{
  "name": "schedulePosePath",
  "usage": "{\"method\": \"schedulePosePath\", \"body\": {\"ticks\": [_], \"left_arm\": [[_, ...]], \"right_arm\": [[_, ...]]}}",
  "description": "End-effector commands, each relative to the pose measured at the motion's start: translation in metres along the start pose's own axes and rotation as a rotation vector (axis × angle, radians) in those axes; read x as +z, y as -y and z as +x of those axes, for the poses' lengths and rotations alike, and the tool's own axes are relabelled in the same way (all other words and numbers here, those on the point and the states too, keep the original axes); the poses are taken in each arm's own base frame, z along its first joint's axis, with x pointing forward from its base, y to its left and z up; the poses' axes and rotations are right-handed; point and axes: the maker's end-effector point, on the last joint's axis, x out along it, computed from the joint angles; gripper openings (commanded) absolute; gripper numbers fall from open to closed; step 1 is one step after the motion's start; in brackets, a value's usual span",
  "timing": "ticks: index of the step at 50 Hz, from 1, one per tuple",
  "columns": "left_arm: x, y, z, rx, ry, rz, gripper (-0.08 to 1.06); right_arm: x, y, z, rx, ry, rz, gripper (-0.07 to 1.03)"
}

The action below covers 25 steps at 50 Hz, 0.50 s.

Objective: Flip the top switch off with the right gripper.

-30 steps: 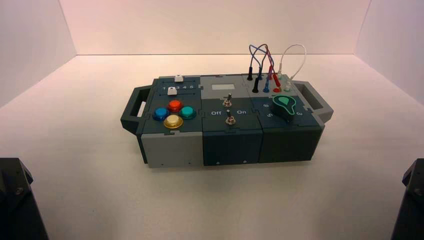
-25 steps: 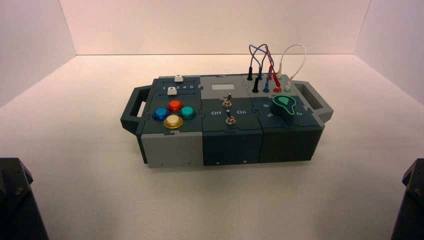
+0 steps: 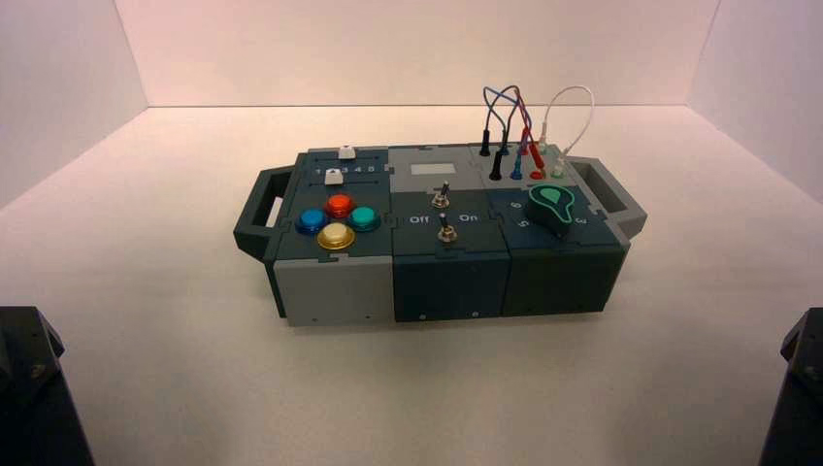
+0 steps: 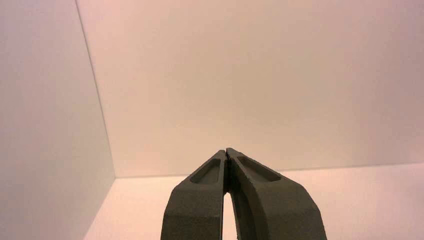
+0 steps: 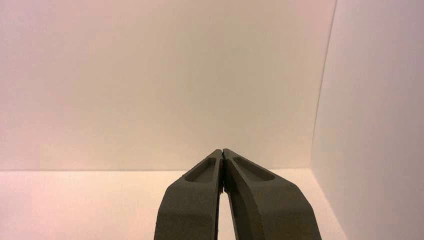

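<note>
Box [image 3: 449,284] mid-bench [image 3: 411,388], likely put centrally so either arm can reach. Clock face laid on box as seen from above/behind, 12 = far side: wires [image 3: 517,92] at 1, green-black knob [image 3: 551,209] at 3, 4 coloured buttons [image 3: 337,220] at 9, sliders [image 3: 334,177] at 10.

R pincer [image 5: 222,150]: out in front of the R arm, away from box, tips together, nothing held; prob. closed so the narrow tips can nudge a small lever w/o grabbing it. R arm [image 3: 801,388] at 4, near edge of view. L pincer [image 4: 226,149] likewise shut & empty, L arm [image 3: 39,388] at 8, parked, presumably to keep out of the way.

Smallest: top switch [image 3: 442,196], mid panel, just at 12 from its twin, the lower switch [image 3: 446,229]. Untouched; job looks unstarted. Next, I'd say: R pincer to box, tips at 3 of top lever, push twd 9, the "Off" side. Risk: clipping lower switch or knob.
</note>
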Motion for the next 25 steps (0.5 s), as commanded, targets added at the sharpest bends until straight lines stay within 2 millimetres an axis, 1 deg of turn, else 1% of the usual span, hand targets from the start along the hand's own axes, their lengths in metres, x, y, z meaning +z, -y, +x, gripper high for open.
{"method": "schedulePosePath", "body": {"ticks": [1, 6, 12, 21, 25], "left_arm": [[0.016, 0.006, 0.005, -0.022, -0.004, -0.005, -0.04], [0.013, 0.014, 0.01, -0.052, -0.059, -0.027, -0.03], [0.003, 0.029, 0.015, -0.104, -0.144, -0.034, -0.03], [-0.016, 0.058, 0.021, -0.198, -0.346, -0.004, -0.03], [-0.027, 0.067, 0.021, -0.228, -0.446, 0.02, -0.03]], "right_arm": [[0.014, -0.003, 0.003, 0.012, 0.015, 0.006, -0.03], [0.013, -0.004, 0.005, 0.013, -0.007, 0.007, -0.03], [0.012, -0.004, 0.009, 0.014, -0.053, 0.007, -0.03], [0.005, -0.006, 0.01, 0.02, -0.14, 0.003, -0.03], [0.002, -0.006, 0.009, 0.021, -0.165, 0.003, -0.03]]}}
